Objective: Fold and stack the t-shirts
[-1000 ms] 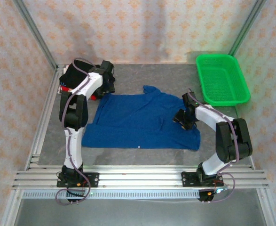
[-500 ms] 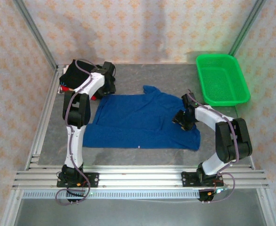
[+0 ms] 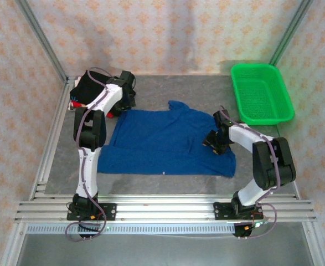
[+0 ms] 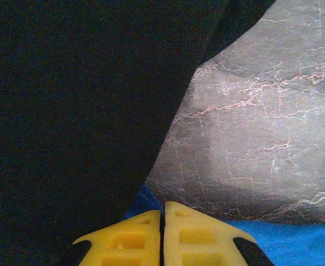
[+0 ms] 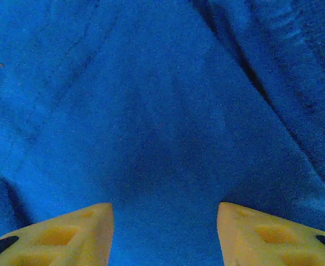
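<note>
The royal blue cloth t-shirt (image 3: 168,141) lay spread flat mid grey tabletop (image 3: 173,88), ready for folding. The left gripper (image 4: 163,206) had shut its jaws at the shirt's far-left corner, beside the black t-shirt heap (image 4: 68,111), seemingly pinching blue cloth; a second earlier they stood wider. The right gripper (image 5: 165,213) hung half-open and empty over the right side.

— Home or lab?
— A lab-style robot cell: aluminium frame posts (image 3: 40,39) and patterned panel walls (image 3: 168,33) rise beyond the left tool (image 3: 124,108); arm bases (image 3: 87,208) sit on rails (image 3: 162,210) behind it.
</note>
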Controlling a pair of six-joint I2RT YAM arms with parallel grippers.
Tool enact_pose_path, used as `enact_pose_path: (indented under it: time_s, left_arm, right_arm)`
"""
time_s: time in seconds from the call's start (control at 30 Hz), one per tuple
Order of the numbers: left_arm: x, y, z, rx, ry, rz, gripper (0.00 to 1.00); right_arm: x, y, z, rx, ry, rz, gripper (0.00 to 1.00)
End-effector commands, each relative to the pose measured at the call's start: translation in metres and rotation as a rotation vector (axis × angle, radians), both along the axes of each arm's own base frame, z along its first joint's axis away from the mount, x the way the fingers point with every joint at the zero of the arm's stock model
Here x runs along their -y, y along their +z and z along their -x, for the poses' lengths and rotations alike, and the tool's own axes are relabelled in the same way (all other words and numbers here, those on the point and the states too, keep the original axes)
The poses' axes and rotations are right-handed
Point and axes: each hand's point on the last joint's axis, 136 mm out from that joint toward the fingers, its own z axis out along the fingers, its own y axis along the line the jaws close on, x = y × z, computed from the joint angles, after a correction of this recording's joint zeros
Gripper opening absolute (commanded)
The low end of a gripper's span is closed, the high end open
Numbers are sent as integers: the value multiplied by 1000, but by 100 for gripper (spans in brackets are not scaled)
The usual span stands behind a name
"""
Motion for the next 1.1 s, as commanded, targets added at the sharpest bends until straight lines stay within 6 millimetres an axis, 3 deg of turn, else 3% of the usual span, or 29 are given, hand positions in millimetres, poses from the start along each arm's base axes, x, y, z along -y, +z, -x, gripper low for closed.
enact_pose_path:
  time_s: [0.0, 0.4, 0.83, 1.07]
  left_arm:
    - [-16, 20, 1, 9, -5, -49, 11]
    - [-26, 25, -2, 31, 23, -50, 17]
    - [-29, 23, -4, 43, 52, -34, 17]
    - [-31, 27, -7, 68, 78, -21, 4]
  right_arm:
    - [1, -11, 7, -30, -1, 21, 52]
    - [0, -14, 8, -40, 0, 18, 52]
    - [-1, -19, 10, -52, 4, 15, 52]
    - [-2, -20, 9, -55, 6, 13, 52]
